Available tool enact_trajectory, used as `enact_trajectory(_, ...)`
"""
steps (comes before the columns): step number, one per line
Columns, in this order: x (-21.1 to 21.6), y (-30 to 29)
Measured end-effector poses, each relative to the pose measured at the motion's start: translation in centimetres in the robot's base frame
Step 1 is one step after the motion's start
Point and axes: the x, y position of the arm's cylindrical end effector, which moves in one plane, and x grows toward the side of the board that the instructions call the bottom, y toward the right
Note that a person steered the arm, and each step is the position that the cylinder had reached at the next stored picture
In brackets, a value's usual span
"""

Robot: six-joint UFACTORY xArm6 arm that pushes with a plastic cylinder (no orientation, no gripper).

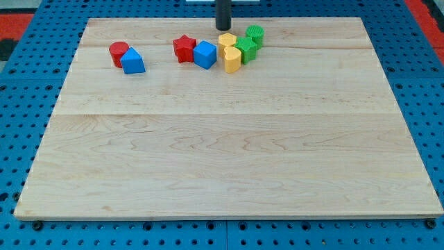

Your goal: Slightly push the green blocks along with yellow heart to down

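A: Where, the cluster to shift?

B: Upper centre of the frame, near the board's (229,160) top edge. Green cylinder (255,33) topmost, green star-like block (245,49) just below-left of it, touching. Two yellow pieces on their left: yellow heart (227,42) below, another yellow block (232,60) above; exact shapes hard to tell apart.

A: And my tip (223,28)?

B: Just above the upper yellow block, left of the green cylinder. No fingers to open or close; merely a plain rod, holding nothing.

A: Handling?

B: Probably light, rigid, quick to slide and twist on smooth wood. Best contact: upper faces, centred between heart and cylinder. Off-centre, likely scatter. Blue block (205,54) and red star (184,48) close on the left; red cylinder (118,53) and second blue block (132,61) well apart.
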Motion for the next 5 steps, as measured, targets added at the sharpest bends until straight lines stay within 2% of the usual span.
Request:
enact_trajectory(2, -0.5, 1.5)
enact_trajectory(4, -2.1, 6.4)
enact_trajectory(5, -0.3, 6.3)
